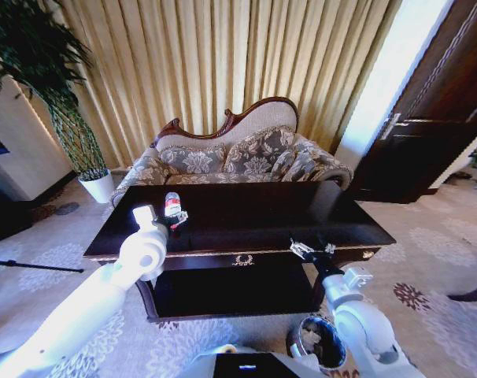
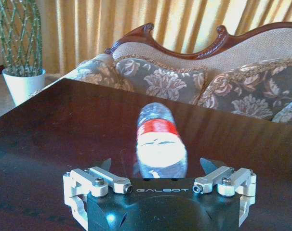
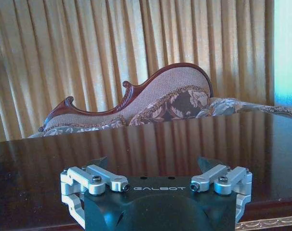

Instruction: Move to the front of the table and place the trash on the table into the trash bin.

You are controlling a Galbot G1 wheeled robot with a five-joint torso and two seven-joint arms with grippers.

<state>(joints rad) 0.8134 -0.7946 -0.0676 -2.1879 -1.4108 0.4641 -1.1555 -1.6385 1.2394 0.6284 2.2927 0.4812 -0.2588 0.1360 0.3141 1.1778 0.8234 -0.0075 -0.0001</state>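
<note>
The trash I see is a clear plastic bottle with a red-and-white label, on the left part of the dark glossy table. My left gripper is at the bottle's near end. In the left wrist view the bottle sits between the spread fingers of the left gripper, which is open, its fingers apart from the bottle's sides. My right gripper is open and holds nothing, low over the table's front edge at the right; the right wrist view shows this gripper above the bare tabletop. The trash bin stands on the carpet below my right arm.
A floral sofa with a carved frame stands right behind the table. A potted plant in a white pot is at the back left, curtains behind, and a dark door at the right. Patterned carpet surrounds the table.
</note>
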